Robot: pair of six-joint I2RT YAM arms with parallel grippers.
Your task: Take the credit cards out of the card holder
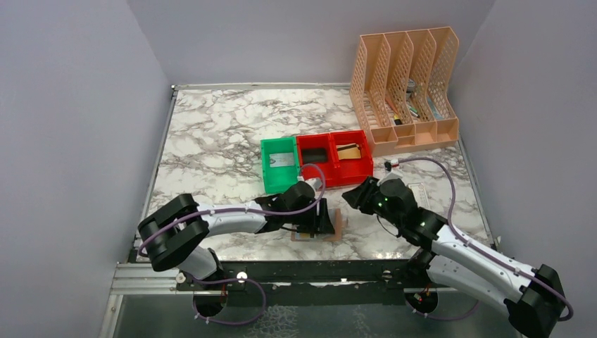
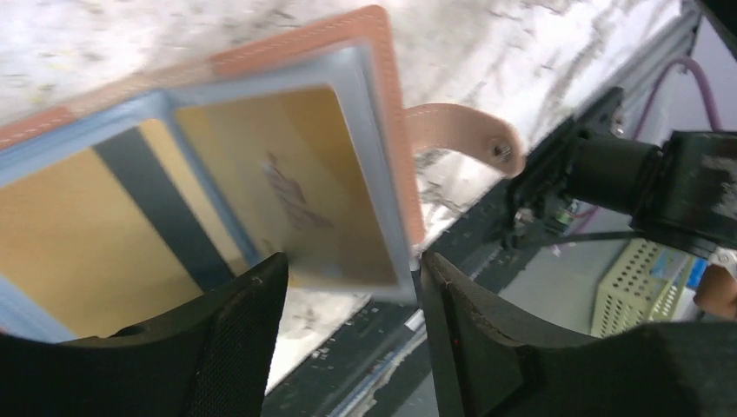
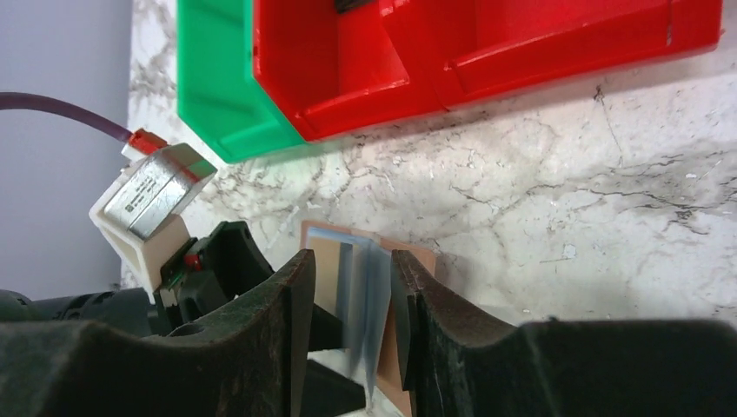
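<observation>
The card holder (image 1: pixel 336 227) lies open on the marble near the table's front edge, brown outside with a light blue lining (image 2: pixel 365 104). Gold credit cards (image 2: pixel 287 182) sit in its pockets, with a dark strip (image 2: pixel 165 208) across one of them. My left gripper (image 1: pixel 322 220) is low over it. Its jaws are open, and the near corner of a card page lies between the fingertips (image 2: pixel 348 291). My right gripper (image 1: pixel 354 198) is open just right of the holder, apart from it. In the right wrist view (image 3: pixel 352 300) blue pages (image 3: pixel 369 287) stand up beyond its fingers.
A green bin (image 1: pixel 279 163) and two red bins (image 1: pixel 334 156) stand just behind the holder, with flat card-like things inside. A peach file organiser (image 1: pixel 408 88) is at the back right. The holder's snap strap (image 2: pixel 461 135) points at the table's metal front edge (image 1: pixel 281 269).
</observation>
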